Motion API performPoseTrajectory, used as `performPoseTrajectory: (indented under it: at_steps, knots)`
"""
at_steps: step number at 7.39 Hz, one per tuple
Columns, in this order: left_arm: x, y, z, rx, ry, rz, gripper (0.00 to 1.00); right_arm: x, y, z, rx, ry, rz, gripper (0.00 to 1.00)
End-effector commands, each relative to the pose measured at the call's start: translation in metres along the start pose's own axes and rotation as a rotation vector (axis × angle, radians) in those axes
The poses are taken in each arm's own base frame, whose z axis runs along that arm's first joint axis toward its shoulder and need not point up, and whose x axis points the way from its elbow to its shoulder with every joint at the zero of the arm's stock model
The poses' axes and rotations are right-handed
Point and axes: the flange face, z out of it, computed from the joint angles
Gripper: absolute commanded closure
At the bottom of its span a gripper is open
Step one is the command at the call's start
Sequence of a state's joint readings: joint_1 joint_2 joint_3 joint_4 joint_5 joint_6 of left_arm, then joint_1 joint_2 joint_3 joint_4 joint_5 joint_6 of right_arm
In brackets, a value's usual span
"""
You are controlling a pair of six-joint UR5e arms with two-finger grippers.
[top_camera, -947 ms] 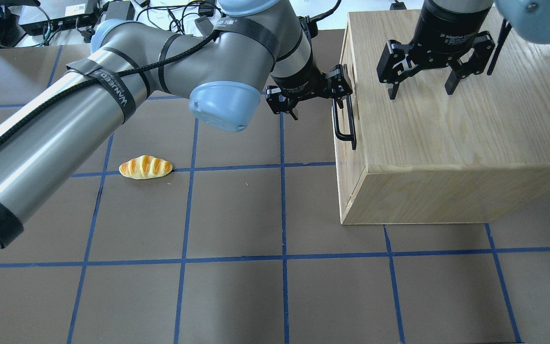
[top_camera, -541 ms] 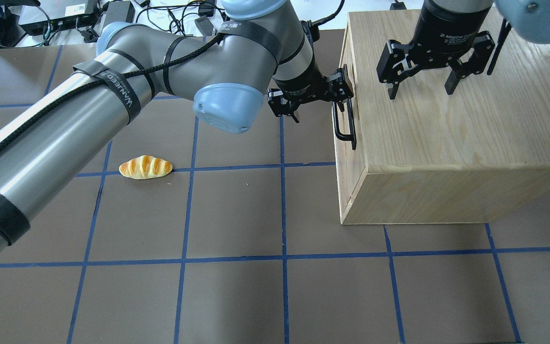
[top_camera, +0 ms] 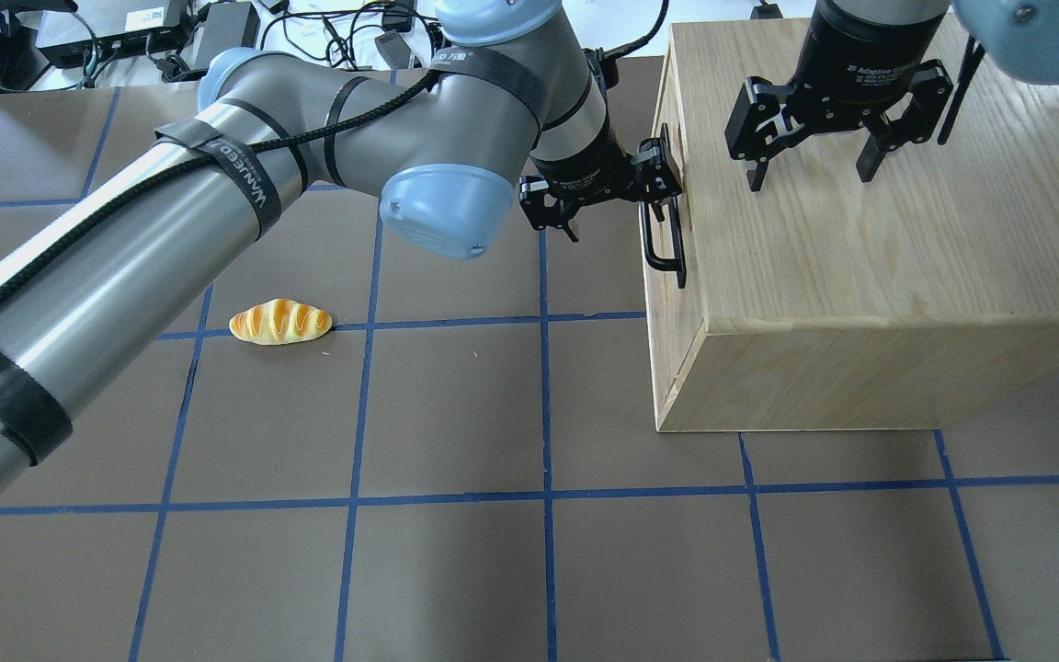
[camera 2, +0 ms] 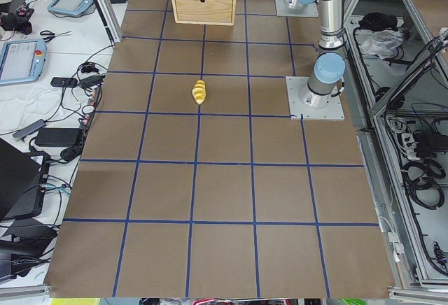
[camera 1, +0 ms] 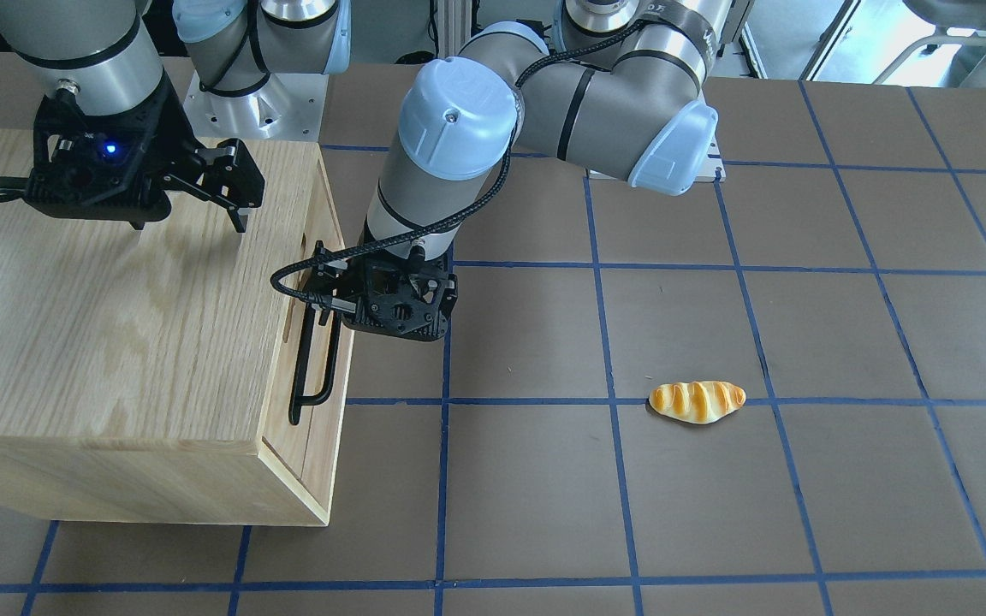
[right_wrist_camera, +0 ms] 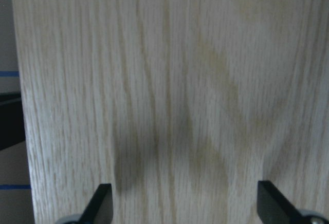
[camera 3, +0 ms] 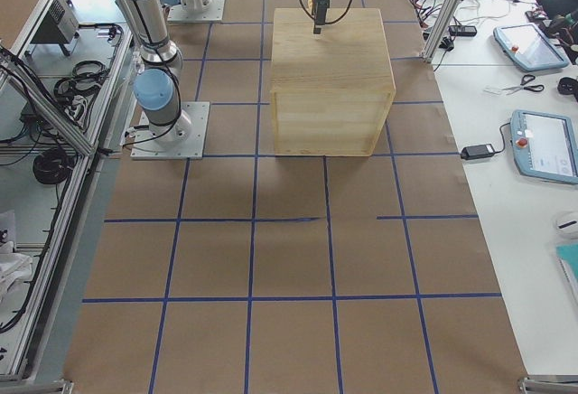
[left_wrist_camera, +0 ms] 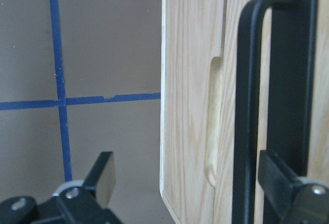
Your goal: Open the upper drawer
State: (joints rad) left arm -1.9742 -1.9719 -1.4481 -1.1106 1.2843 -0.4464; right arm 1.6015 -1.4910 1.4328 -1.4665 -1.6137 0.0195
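The oak cabinet stands on the robot's right side of the table, its front facing the middle. The upper drawer sits flush in that front and looks shut. Its black bar handle also shows in the front view and the left wrist view. My left gripper is open and points down along the drawer front. The handle bar lies between its fingers, close to the cabinet-side finger, untouched by either. My right gripper hangs open and empty above the cabinet top.
A bread roll lies on the brown mat left of the cabinet, also seen in the front view. Blue tape lines grid the mat. Cables and electronics lie beyond the table's far left edge.
My left arm has shifted slightly toward the cabinet, bringing its gripper closer around the handle's upper end. The drawer and the right gripper have not moved.
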Motion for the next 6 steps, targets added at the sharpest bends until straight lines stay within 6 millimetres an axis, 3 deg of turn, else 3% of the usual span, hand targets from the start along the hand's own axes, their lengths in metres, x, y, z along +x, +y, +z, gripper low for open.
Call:
performPoseTrajectory:
  at_steps: [1, 6]
  knots:
    - [-0.0010, -0.0011, 0.0046, -0.005, -0.004, 0.000, 0.00, 0.0000, 0.0000, 0.0000, 0.000, 0.000, -0.001, 0.00]
    - [-0.0021, -0.0025, 0.0010, 0.007, -0.015, 0.038, 0.00, 0.0000, 0.0000, 0.0000, 0.000, 0.000, 0.000, 0.00]
